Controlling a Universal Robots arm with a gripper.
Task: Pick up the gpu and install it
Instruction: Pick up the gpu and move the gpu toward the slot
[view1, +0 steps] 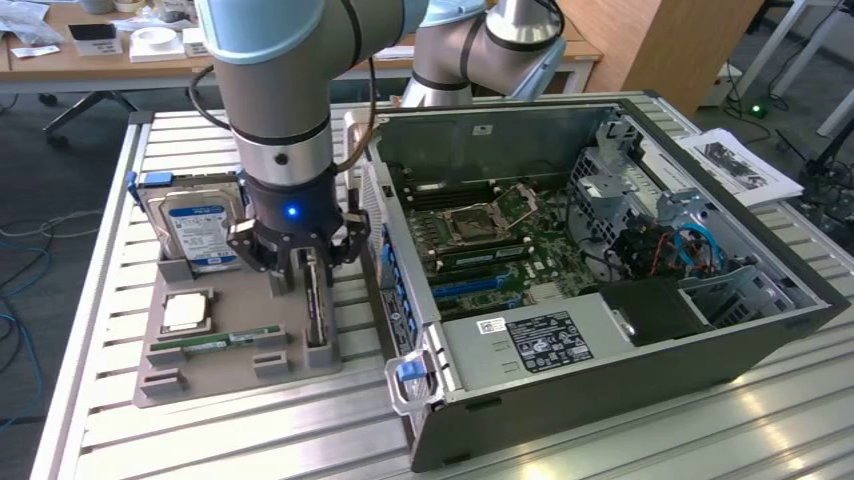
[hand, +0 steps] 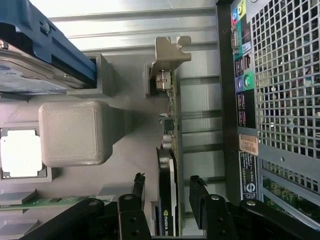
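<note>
Arm: it stands almost upright over the grey holder tray (view1: 200, 378), wrist pointing straight down, to the exterior view's left of the open computer case (view1: 601, 330).
Gripper (view1: 304, 268): it is low over the tray with its jaws spread wide and has hold of nothing.
Fingers (hand: 139, 187): one sits on each side of the card, and the wrist view shows a gap on both sides.
Gpu (view1: 316, 312): it stands on its long edge in a slot of the tray, on the side nearest the case, with its upper edge between the fingertips.
Gpu bracket (hand: 170, 55): the silver end lies at the far end of the card from the gripper.
Neighbours: the hard drive (view1: 200, 225), the processor (view1: 184, 312) and the memory stick (view1: 214, 342) sit in their own places on the tray, apart from the gripper.
</note>
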